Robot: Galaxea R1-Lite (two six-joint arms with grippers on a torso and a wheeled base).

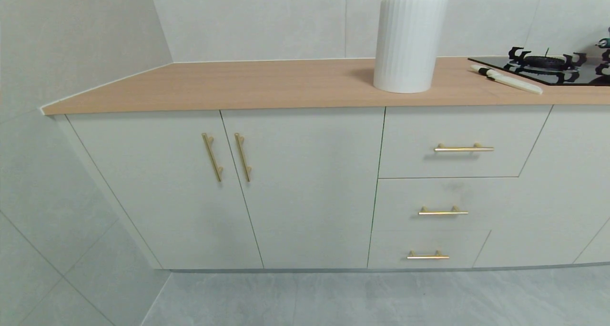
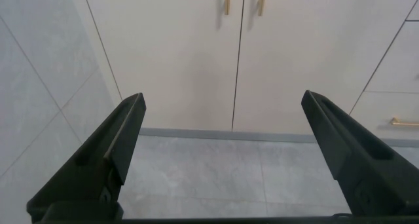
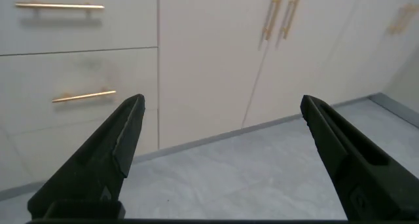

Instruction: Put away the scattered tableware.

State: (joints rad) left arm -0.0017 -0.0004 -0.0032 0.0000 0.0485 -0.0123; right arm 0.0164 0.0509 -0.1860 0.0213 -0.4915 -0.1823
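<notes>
The left pincer (image 2: 222, 98) stands open, its two dark fingers (image 2: 111, 145) spread wide with nothing between them. Straight ahead of it are a strip of grey floor (image 2: 216, 171) and, beyond that, a pair of pale cabinet doors (image 2: 177, 54) with upright gold handles (image 2: 226, 1) at their meeting edge. The right pincer (image 2: 221, 101) is likewise open and empty; ahead of it on one side is a stack of drawers (image 3: 78, 67) with level gold bars (image 3: 84, 96), on the other side more pale doors. Both pincers face the cabinet fronts, touching none of them. The task's thing, a white knife (image 1: 506, 79) with a dark band near one end, lies flat on the wooden bench (image 1: 267, 83) on top of those cabinets, well apart from either pincer and just beside the front corner of a black hob (image 1: 548, 68). A tall white ribbed container (image 1: 409, 45) stands upright on the bench near the knife, over the drawers, apart from it.
</notes>
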